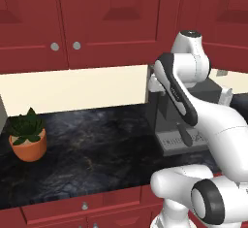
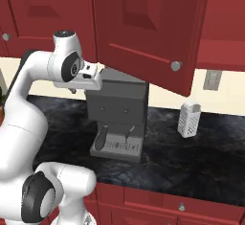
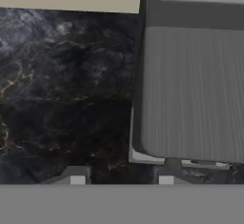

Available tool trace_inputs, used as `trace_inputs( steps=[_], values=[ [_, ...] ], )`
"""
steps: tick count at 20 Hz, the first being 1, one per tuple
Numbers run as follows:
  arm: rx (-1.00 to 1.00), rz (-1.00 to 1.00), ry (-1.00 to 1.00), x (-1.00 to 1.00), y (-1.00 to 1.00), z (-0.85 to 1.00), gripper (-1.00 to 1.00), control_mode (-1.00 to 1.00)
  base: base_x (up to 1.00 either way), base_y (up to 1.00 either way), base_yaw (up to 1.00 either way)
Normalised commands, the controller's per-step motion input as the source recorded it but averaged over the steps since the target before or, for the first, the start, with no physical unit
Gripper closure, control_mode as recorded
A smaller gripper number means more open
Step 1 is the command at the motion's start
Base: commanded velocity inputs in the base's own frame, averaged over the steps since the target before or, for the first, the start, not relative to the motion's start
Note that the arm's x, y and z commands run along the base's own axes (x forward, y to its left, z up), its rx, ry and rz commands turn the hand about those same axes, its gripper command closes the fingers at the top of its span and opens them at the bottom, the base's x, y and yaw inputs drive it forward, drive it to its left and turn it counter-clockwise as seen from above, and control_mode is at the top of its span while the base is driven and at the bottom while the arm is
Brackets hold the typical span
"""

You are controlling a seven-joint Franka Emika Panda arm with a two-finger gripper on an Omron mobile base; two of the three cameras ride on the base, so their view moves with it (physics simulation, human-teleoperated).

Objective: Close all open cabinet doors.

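Open cabinet door overhead, arm parked below it.

Hanging ajar above the grey coffee machine on the dark marble counter, knob at lower corner; gripper open and empty, aimed down beside the machine, probably not yet raised toward the door.

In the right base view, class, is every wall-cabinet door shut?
No: one cabinet door stands swung out above the grey coffee machine, its knob well forward.
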Motion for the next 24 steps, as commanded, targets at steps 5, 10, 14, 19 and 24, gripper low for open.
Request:
trace_inputs(
  steps=[5, 10, 14, 19, 24],
  values=[
    [0.0, 0.0, 0.0, 0.0, 0.0, -0.01, -1.0, 1.0, -0.37, -0.04, 0.0],
    [0.0, 0.0, 0.0, 0.0, 0.0, 0.0, -1.0, 1.0, -0.87, -0.33, -0.04],
    [0.0, 0.0, 0.0, 0.0, 0.0, 0.0, -1.0, 1.0, -0.86, -0.48, -0.03],
    [0.0, 0.0, 0.0, 0.0, 0.0, 0.0, -1.0, 1.0, -0.61, -0.7, 0.0],
    [0.0, 0.0, 0.0, 0.0, 0.0, 0.0, -1.0, 1.0, -0.27, -0.81, 0.0]
  ],
)
